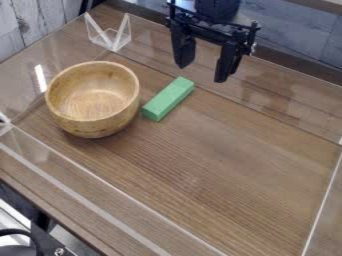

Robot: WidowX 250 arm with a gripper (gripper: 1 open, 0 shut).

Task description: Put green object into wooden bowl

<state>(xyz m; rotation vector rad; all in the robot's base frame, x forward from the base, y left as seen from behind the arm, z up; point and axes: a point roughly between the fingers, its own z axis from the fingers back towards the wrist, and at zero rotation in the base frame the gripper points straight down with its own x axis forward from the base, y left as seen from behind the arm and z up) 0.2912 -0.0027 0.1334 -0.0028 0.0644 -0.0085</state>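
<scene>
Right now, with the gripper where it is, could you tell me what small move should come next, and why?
Probably shift the gripper toward the camera and a little left, over the green block, then lower. Its fingers are open and point down, but they hang behind and right of the block, which lies flat on the table beside the wooden bowl, not yet grasped.

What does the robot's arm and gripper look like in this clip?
Only the lower end of the arm shows at the top of the view. The gripper is all black: a blocky, boxy body with two long, narrow, straight fingers hanging from it. It looks matte, like plastic or dark metal. No cables, labels or markings can be made out at this resolution.
</scene>
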